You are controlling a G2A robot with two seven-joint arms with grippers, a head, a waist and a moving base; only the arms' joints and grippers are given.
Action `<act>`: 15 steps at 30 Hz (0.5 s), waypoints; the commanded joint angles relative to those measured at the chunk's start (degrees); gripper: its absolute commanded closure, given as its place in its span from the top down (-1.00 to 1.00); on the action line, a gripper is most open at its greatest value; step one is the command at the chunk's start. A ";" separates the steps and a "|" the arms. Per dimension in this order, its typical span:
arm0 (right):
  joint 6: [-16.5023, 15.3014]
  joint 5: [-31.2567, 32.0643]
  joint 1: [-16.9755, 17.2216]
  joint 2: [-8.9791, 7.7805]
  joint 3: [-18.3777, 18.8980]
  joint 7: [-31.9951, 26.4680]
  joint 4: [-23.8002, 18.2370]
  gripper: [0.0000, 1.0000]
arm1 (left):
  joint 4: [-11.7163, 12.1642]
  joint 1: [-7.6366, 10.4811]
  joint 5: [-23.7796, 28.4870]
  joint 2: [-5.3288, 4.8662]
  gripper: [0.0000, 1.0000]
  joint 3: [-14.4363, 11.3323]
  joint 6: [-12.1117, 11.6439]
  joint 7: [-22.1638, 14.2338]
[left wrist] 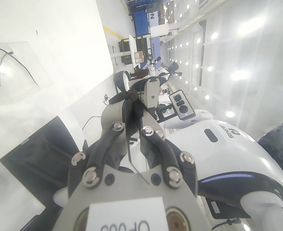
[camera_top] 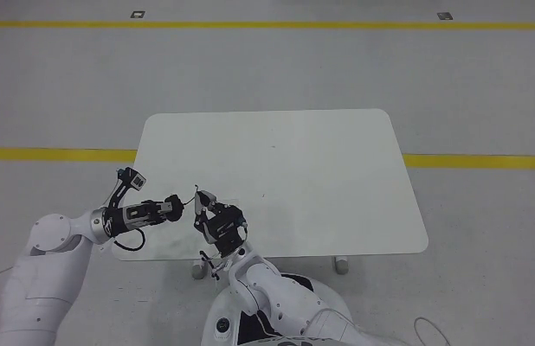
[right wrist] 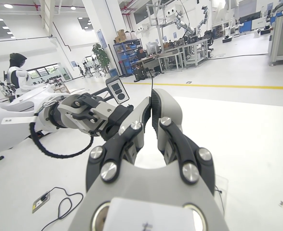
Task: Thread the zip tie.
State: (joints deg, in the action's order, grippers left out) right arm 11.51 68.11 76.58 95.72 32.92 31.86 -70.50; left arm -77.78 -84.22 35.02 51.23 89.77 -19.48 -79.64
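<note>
A thin black zip tie (camera_top: 196, 195) is held in the air over the table's near left corner, between my two grippers. My left gripper (camera_top: 175, 208) is shut on the zip tie; in the left wrist view the strap (left wrist: 134, 159) runs back from the shut fingertips (left wrist: 131, 104) toward the palm. My right gripper (camera_top: 207, 210) is shut on the same tie. In the right wrist view a thin end of the tie (right wrist: 152, 82) sticks up from between its pads (right wrist: 151, 108). The left gripper (right wrist: 123, 112) sits close beside the right one, nearly touching.
The white table (camera_top: 337, 173) stretches away to the far and right sides. A clear plastic sheet (left wrist: 30, 56) lies on it near the front edge, carrying two more black zip ties (left wrist: 18, 62). Floor lies beyond the table's left and near edges.
</note>
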 commanded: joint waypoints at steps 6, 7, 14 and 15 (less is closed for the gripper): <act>0.34 0.05 -0.04 0.13 0.14 -0.32 0.36 -1.00 | 0.00 0.00 0.00 0.00 -1.00 0.00 0.00 0.00; 0.37 0.05 -0.05 0.14 0.14 -0.33 0.37 -1.00 | 0.00 0.00 0.00 0.00 -1.00 0.00 0.00 0.00; 0.95 -0.01 -0.12 0.24 0.29 -0.31 0.58 -1.00 | 0.00 0.00 0.00 0.00 -1.00 0.00 0.00 0.00; 1.03 0.00 -0.12 0.25 0.32 -0.26 0.62 -1.00 | 0.00 0.00 0.00 0.00 -1.00 0.00 0.00 0.00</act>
State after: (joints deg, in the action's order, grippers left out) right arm 12.48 68.10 76.47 95.96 33.22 31.55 -69.92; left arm -77.78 -84.22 35.02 51.23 89.77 -19.48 -79.64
